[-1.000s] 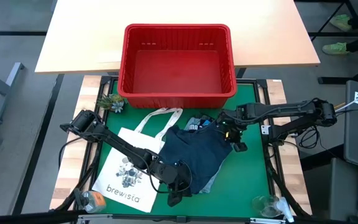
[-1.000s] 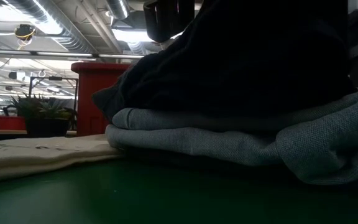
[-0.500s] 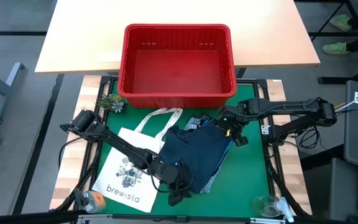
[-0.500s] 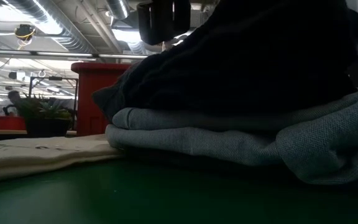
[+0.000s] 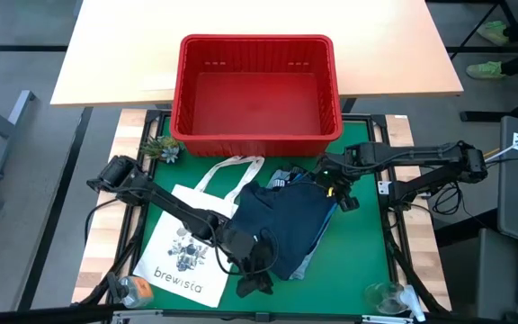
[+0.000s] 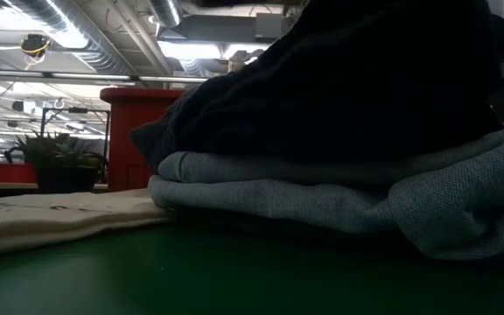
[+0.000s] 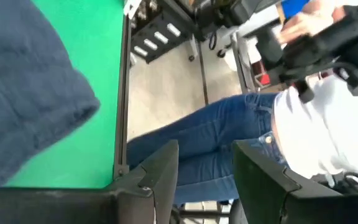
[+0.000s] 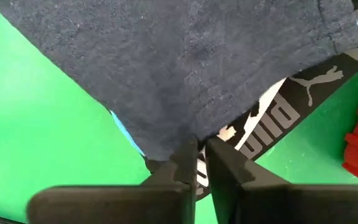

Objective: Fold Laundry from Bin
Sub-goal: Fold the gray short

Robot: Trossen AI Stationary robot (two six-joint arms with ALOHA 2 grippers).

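Left hand (image 5: 257, 285) now farther back off the navy garment (image 5: 281, 225).

Bin (image 5: 257, 135) at the far end of the mat (image 5: 358, 261). Nothing in it. Laundry (image 5: 286, 225) piled in the middle of the mat, in front of the bin. Tote bag (image 5: 183, 252) flat to the left, just beside the pile. Little plant (image 5: 160, 149) by the bin's left front corner.
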